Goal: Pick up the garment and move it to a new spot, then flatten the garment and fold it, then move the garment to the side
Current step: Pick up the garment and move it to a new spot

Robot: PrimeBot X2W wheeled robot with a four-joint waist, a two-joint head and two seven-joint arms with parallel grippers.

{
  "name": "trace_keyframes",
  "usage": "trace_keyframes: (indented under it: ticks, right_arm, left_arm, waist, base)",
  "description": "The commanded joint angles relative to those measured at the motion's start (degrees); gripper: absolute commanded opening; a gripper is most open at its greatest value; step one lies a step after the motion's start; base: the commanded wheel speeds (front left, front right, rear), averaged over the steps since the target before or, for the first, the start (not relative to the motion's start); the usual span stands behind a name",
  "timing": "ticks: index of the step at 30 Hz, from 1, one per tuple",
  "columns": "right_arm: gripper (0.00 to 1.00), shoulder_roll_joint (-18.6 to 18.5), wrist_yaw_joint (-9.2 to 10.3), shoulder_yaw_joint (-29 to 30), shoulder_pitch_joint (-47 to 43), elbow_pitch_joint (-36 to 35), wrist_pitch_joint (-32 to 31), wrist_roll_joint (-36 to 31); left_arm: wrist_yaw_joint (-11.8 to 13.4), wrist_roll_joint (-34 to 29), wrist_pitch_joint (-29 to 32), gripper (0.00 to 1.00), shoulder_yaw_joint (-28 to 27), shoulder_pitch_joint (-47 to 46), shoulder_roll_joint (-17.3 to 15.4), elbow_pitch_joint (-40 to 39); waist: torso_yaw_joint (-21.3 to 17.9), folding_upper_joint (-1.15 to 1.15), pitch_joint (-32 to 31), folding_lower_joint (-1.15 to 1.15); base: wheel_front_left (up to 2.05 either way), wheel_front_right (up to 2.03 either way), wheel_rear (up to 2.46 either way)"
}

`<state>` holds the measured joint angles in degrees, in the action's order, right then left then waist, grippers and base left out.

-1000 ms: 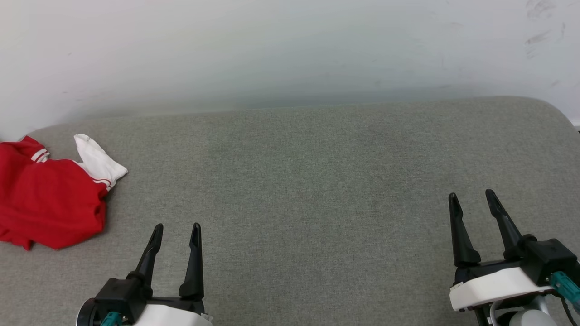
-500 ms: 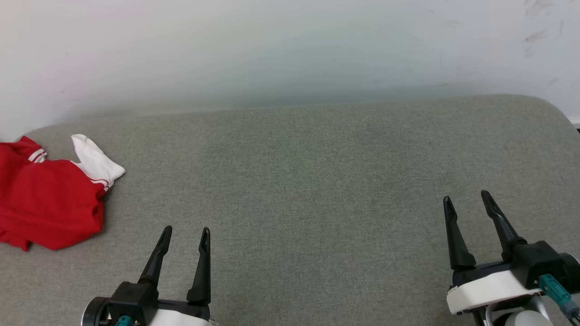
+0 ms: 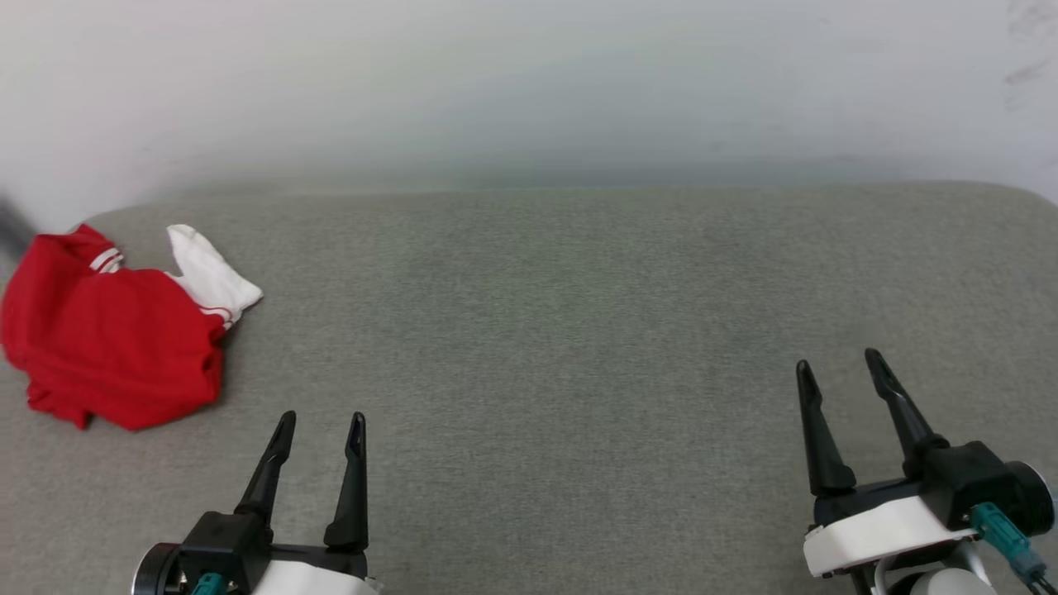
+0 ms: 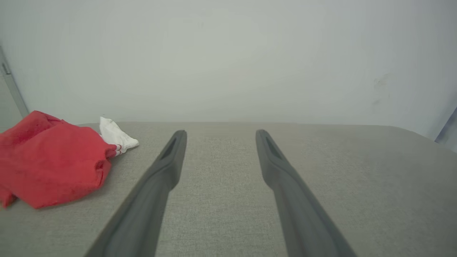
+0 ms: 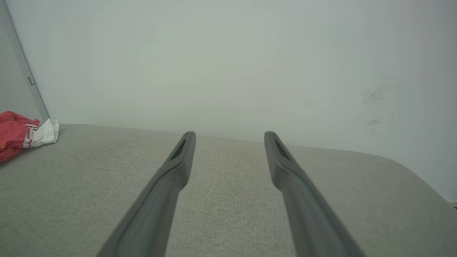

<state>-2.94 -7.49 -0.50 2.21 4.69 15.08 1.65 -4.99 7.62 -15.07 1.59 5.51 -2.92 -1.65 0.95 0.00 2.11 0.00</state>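
Red jersey shirt [image 3: 116, 355] crumpled at far-left end of grey fabric counter [image 3: 579, 330] | left tool [image 3: 322, 417] released, empty, near shirt, not touching | right tool [image 3: 837, 360] released, empty, well apart | step: pick-up not begun | next: left tool reaches leftward, grasps a fold.

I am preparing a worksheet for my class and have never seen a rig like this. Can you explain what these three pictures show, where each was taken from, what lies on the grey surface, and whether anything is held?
It is a two-armed robot. The head view looks down from its head: the left pincer and right pincer each have two dark fingers, spread open, holding nothing. The other two pictures come from wrist cameras, each looking along its own pincer's fingers. On the grey padded surface lies one crumpled red garment with a white sleeve, far left, untouched.
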Motion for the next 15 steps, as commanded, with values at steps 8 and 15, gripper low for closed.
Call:
trace_keyframes:
  ticks: [8, 15]
  right_arm:
    - [1.0, 0.1, 0.01, -2.7, -1.5, 0.1, 0.1, 1.0]
    - [1.0, 0.1, 0.01, -4.8, -2.4, 0.4, 0.1, 1.5]
  left_arm:
    - [0.1, -0.6, -0.2, 1.0, -1.3, 0.4, 0.0, 0.3]
    - [-0.4, -1.3, -0.2, 1.0, -2.0, 1.4, 0.0, 0.5]
  waist:
    - [6.6, 0.0, -0.9, 0.0]
    - [13.3, 0.0, -2.1, 0.0]
  base:
    - [0.0, 0.0, 0.0]
    - [0.0, 0.0, 0.0]
